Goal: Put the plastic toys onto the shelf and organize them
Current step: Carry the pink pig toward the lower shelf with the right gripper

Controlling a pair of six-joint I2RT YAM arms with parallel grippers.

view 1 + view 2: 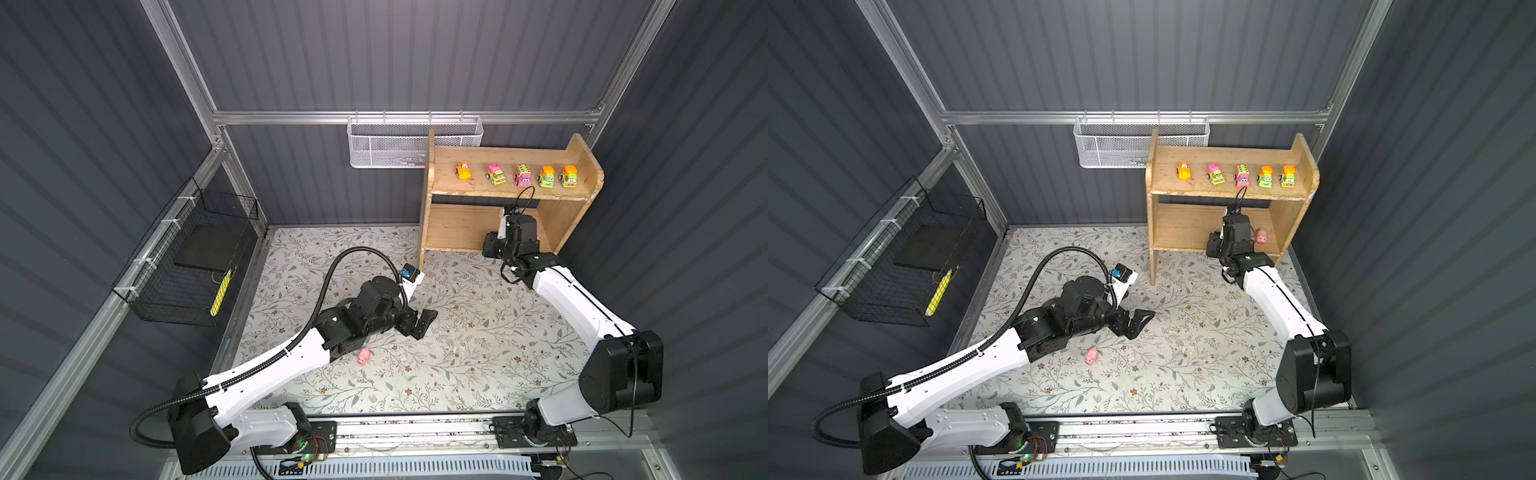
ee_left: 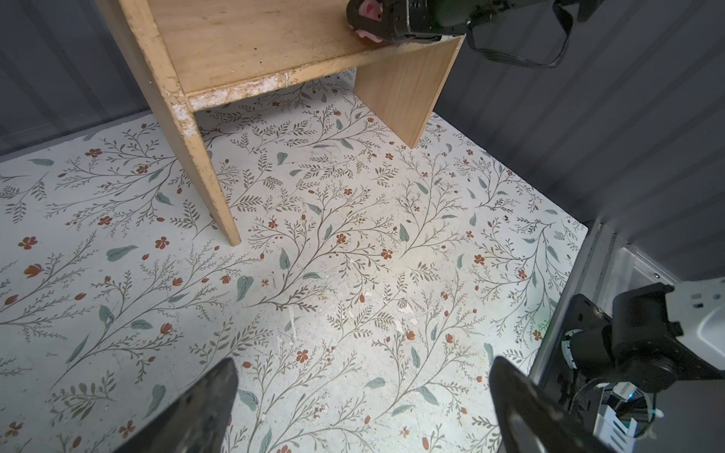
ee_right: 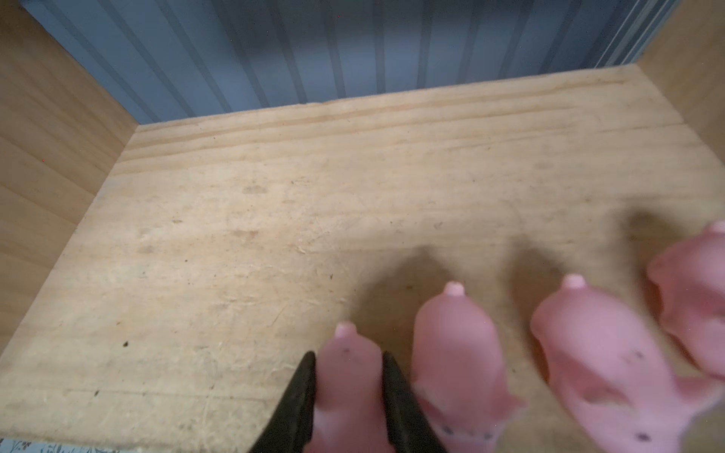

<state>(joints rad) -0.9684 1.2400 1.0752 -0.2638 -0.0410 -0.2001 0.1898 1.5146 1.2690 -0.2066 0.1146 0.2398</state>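
While the left gripper (image 1: 419, 322) hung wide open and empty near the last pig (image 1: 364, 356) on the table (image 1: 478, 353), the right gripper (image 3: 349, 353) pinched a pig (image 3: 347, 392) at the shelf (image 3: 235, 235)'s lower board beside three others (image 3: 455, 353), probably needing release next.

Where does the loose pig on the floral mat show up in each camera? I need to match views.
In a top view: loose pig on the mat, lower middle, beside the left arm.
In a top view: same pig, lower middle-left, beside that arm.
Left wrist: not in it.
Right wrist: not in it.
Shared landmark: the wooden shelf, seen in all four.
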